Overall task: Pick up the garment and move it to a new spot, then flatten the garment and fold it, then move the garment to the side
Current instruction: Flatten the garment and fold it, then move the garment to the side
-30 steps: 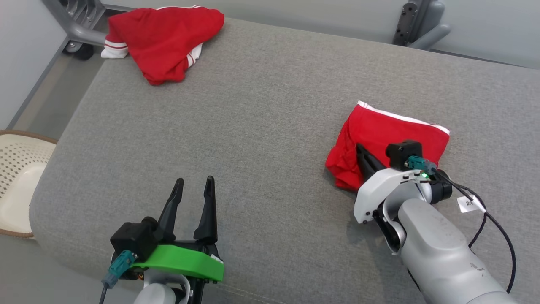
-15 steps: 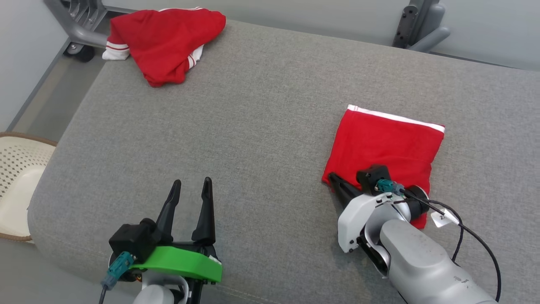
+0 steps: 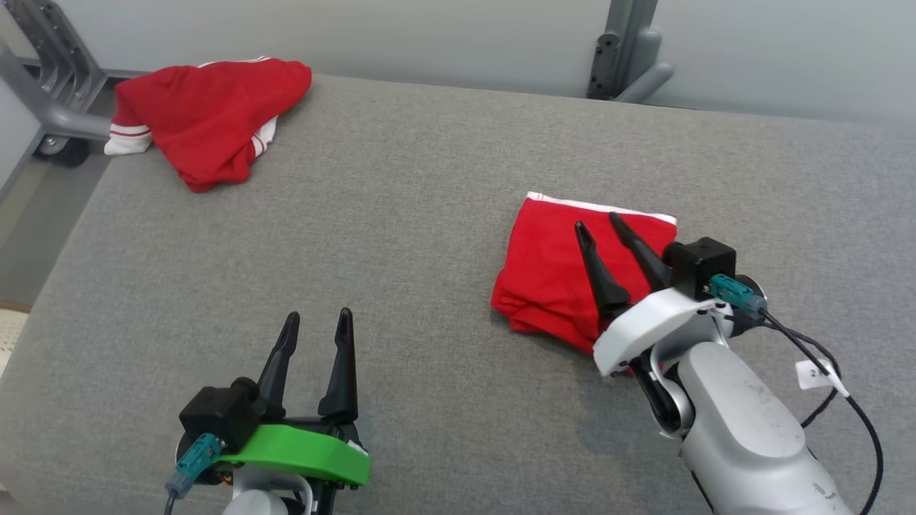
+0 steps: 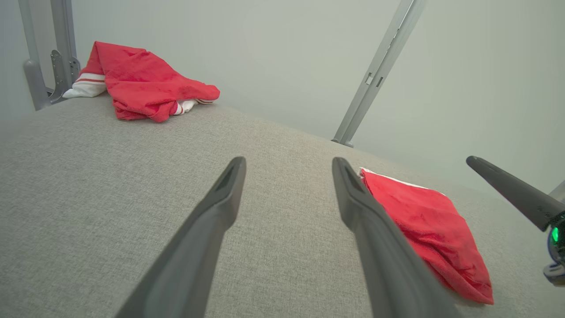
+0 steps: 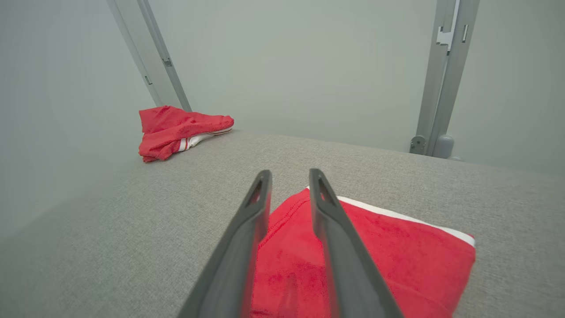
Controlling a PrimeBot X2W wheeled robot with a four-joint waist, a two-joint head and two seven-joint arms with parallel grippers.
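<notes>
- Releasing the folded garment (image 3: pixel 547 268) looked to be the step in hand. It lay flat on the grey cushion (image 3: pixel 429 214), at about 3 o'clock from the cushion's middle in the head view, with its white-trimmed edge toward 12 o'clock.
- Right gripper (image 3: pixel 599 223) was poised over the cloth, its jaws a narrow gap apart with nothing between them. The right wrist view showed red fabric through that gap.
- Left gripper (image 3: pixel 318 315) sat at 7 o'clock, jaws wide apart and empty, well clear of the garment.
- Advice: the jaws were best parted fully, then the fingers, already well clear of the cloth, drawn back toward 5 o'clock. A sideways move would pass above the cloth without touching the fold.
- A crumpled red garment (image 3: pixel 207 121) lay at 11 o'clock, well apart, and had no part in this step.
- Hidden: the white wrist housing (image 3: pixel 644 322) covered the garment's edge at 5 o'clock, so the fold there could not be checked.
- Unclear: print on the paper tag (image 3: pixel 816 373) was too small to read.
</notes>
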